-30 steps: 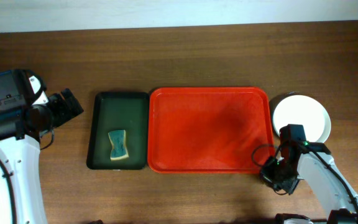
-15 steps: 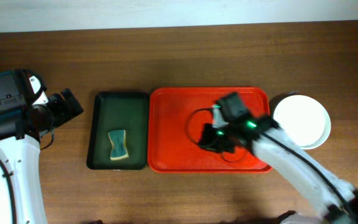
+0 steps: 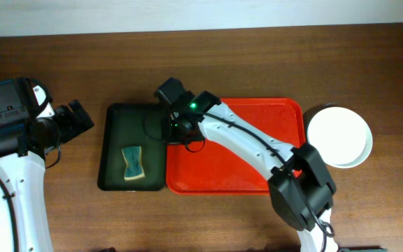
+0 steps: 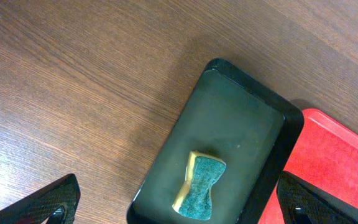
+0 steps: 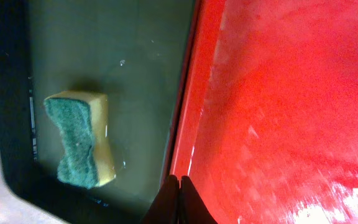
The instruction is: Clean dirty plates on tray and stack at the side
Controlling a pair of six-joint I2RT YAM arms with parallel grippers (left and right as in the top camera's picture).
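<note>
The red tray (image 3: 236, 175) lies bare in the middle of the table and also shows in the wrist views (image 5: 278, 93) (image 4: 334, 155). The plates (image 3: 338, 135) are stacked just right of it, a white one on top, the ones beneath mostly hidden. My right gripper (image 3: 180, 133) (image 5: 179, 198) reaches across the tray to its left rim, shut and holding nothing. My left gripper (image 3: 82, 119) (image 4: 182, 208) hovers left of the green tray, wide open and empty.
A dark green tray (image 3: 114, 140) (image 5: 142, 74) (image 4: 241, 118) lies against the red tray's left side. In it is a green-and-yellow sponge (image 3: 133, 162) (image 5: 79, 140) (image 4: 201, 186). The right arm spans the red tray diagonally.
The right arm swung from the tray's front right corner across the tray to its left rim, staying shut. The left arm has not moved.
</note>
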